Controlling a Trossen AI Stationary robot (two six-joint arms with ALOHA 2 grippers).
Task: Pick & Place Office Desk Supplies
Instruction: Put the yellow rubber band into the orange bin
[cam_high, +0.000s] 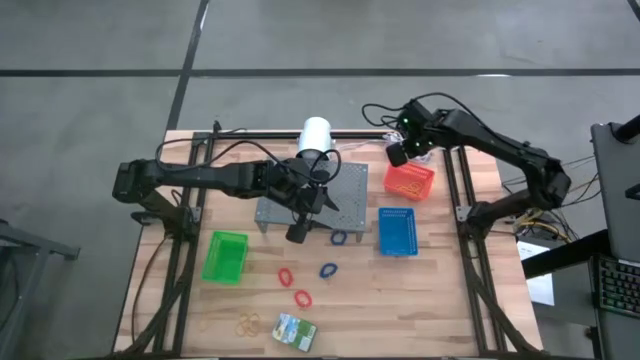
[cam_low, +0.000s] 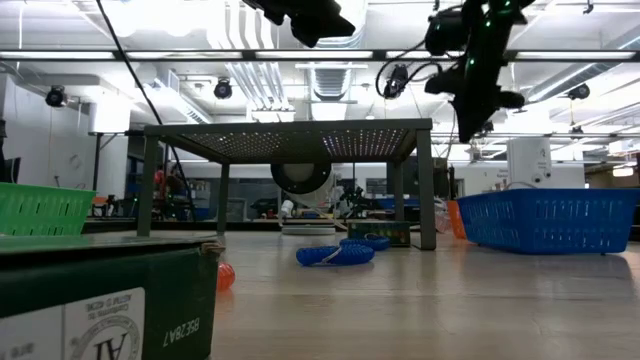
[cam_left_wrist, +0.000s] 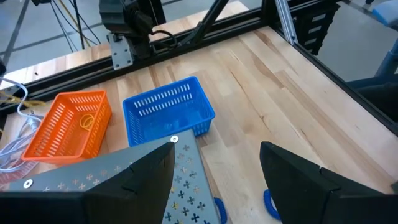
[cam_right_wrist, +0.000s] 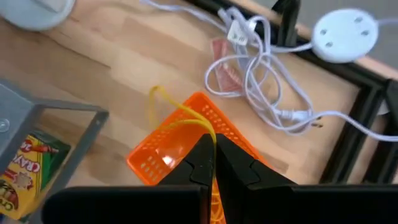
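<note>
Green and yellow, the crayon box (cam_high: 295, 329) lies at the near edge of my wooden table (cam_high: 440, 300). Just beside it I see thin tan rubber bands (cam_high: 248, 323) lying loose on the wood. A little farther in sit two red bands (cam_high: 293, 285), one behind the other, and a blue band (cam_high: 328, 270) next to them. Off toward my left arm's side stands the green basket (cam_high: 225, 256).

Next comes another blue band (cam_high: 339, 238), near the front edge of the grey metal stand (cam_high: 348, 190). My left gripper (cam_high: 298, 231) hangs over that front edge of the stand, and its fingers (cam_left_wrist: 298, 180) are spread wide with nothing between them. Past them, in the left wrist view, I see the blue basket (cam_left_wrist: 168, 112) and the orange-red basket (cam_left_wrist: 65, 127) side by side. From above, the blue basket sits on my right arm's side of the stand, with the orange-red one farther back.

My right gripper (cam_high: 397, 153) is up above the far corner of the orange-red basket. Its fingers (cam_right_wrist: 239, 168) are pressed tight together and pinch a thin yellow rubber band (cam_right_wrist: 177, 118), which loops out over the basket's rim.

At the far edge a white roll (cam_high: 315, 135) lies behind the stand, and white cables (cam_right_wrist: 261, 68) curl on the wood beyond the basket
</note>
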